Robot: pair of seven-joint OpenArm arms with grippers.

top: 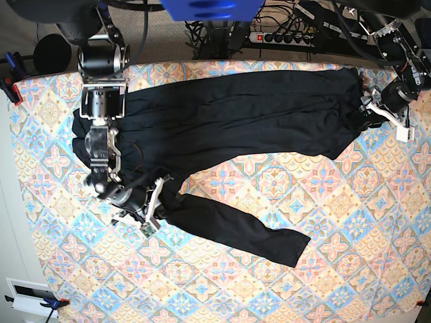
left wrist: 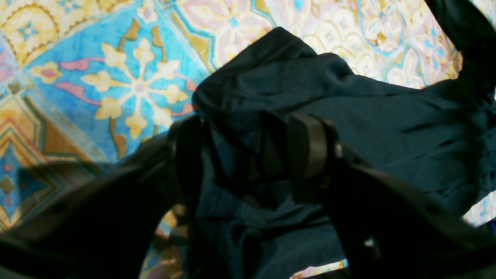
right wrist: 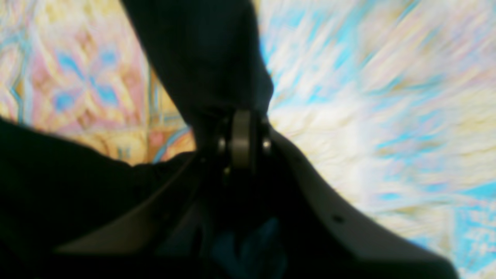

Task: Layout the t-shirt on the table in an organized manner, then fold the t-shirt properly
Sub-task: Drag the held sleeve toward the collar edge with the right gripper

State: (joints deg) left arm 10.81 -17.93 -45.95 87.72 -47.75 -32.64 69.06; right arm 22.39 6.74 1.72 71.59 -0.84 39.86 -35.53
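Note:
The black t-shirt (top: 236, 108) lies stretched across the far half of the table (top: 269, 289), and one long sleeve trails toward the front middle. My left gripper (top: 367, 108) is at the shirt's bunched right end. In the left wrist view its jaws stand apart around a bunched fold of the t-shirt (left wrist: 387, 128), so the left gripper (left wrist: 248, 155) is open over the patterned table (left wrist: 116, 77). My right gripper (top: 149, 205) is at the shirt's left front. In the blurred right wrist view the right gripper (right wrist: 240, 128) is shut on a strip of t-shirt (right wrist: 201, 50) above the table (right wrist: 387, 116).
A power strip (top: 283, 37) and cables lie behind the table's far edge. A red clamp (top: 8, 87) holds the cloth at the left edge. A white box (top: 30, 293) sits off the front left corner.

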